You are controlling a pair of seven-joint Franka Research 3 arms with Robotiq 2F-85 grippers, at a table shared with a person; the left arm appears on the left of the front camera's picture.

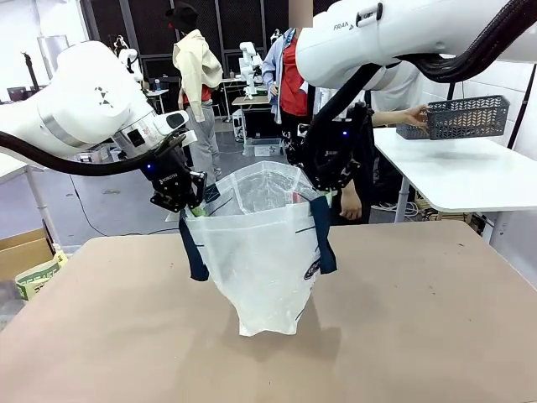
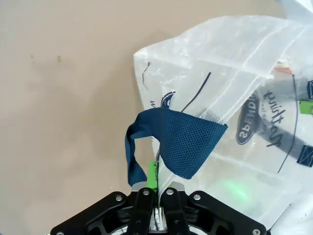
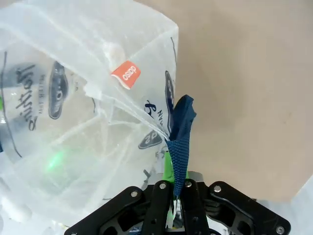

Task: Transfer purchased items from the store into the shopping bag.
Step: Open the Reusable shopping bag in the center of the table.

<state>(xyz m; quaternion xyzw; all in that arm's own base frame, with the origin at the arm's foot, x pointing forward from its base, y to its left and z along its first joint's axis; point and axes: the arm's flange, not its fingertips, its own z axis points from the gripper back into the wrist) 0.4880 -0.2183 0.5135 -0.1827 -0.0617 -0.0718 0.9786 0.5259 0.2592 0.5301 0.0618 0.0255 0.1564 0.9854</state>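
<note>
Shopping bag (image 1: 267, 260) open over table (image 1: 419, 319), left jaws and right jaws pinching its rim, contents unclear

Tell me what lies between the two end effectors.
In the front view the shopping bag, open, spans from the left end effector to the right end effector, both shut on its rim.

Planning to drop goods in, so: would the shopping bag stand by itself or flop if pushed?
Probably floppy: the shopping bag sags to a creased, narrow bottom between the left pincer and right pincer pinching its rim. Likely light, as its thin film shows the print through. Its strap droops limply.
</note>
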